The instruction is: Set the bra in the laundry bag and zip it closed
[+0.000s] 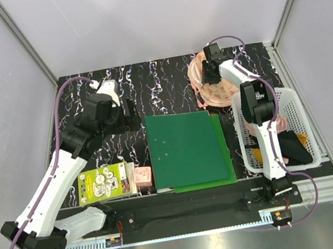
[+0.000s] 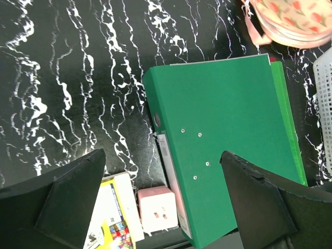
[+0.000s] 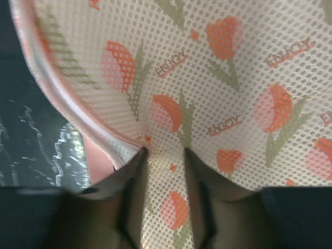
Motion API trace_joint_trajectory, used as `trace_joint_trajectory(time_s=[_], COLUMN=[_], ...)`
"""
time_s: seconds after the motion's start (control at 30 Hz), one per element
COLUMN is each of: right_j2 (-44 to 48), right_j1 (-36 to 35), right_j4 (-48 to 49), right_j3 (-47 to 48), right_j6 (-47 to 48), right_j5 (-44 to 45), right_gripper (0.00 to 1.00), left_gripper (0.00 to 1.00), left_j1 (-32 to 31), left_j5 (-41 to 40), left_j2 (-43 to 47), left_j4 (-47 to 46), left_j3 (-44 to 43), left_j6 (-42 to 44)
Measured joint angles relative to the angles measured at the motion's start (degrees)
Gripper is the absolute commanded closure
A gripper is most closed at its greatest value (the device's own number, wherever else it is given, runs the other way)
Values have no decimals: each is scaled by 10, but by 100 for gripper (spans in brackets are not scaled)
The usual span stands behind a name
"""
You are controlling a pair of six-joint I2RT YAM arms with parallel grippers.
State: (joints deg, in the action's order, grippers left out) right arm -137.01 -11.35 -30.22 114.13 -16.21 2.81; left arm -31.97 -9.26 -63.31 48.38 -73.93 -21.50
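The laundry bag point(image 1: 217, 93) lies at the back right of the table; it is a peach mesh case printed with red tulips, also seen in the left wrist view point(image 2: 293, 21). My right gripper point(image 1: 210, 77) is down on it. In the right wrist view its fingers are still closing over the bag's mesh point(image 3: 171, 62), with a gap between them point(image 3: 165, 155). The bra point(image 1: 293, 149) is a black cloth lying in the white basket, apart from both grippers. My left gripper point(image 1: 130, 114) hovers open over the table's left half, its fingers spread wide with nothing between them point(image 2: 162, 154).
A green binder point(image 1: 187, 150) lies flat in the middle. A small pink plug cube point(image 1: 143, 177) and a yellow booklet point(image 1: 103, 183) sit at the front left. The white basket point(image 1: 291, 98) at the right also holds an orange cloth point(image 1: 258, 155).
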Motion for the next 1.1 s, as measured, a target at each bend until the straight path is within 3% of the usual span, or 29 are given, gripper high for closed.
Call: trace_joint_trajectory(time_s=[0.03,0.17,0.43,0.6,0.77,0.97,1.1], right_j2=[-3,-15,-20,-19,-19,-22,-22], right_j1=[-4,-25,-70,-88,-98,-134,-152], right_j4=[1,2,4,3,-6,20,71], right_j3=[6,41,91,98,153,264,257], right_j6=[-6,-37,-169,-238,-341,-475,-559], right_j5=[3,0,-80,-122,-198,-255,-274], right_gripper=[79,100,100,100,100,100,100], left_gripper=[1,3,13,14,14,14,16], left_j1=[3,31,127,156,173,249,270], left_j5=[5,34,91,140,176,212,226], left_j2=[-5,-31,-105,-149,-144,-129,-132], left_j4=[1,1,-12,-30,-67,-97,-120], left_j3=[0,0,0,1,27,78,81], left_j6=[-5,-36,-106,-135,-159,-179,-180])
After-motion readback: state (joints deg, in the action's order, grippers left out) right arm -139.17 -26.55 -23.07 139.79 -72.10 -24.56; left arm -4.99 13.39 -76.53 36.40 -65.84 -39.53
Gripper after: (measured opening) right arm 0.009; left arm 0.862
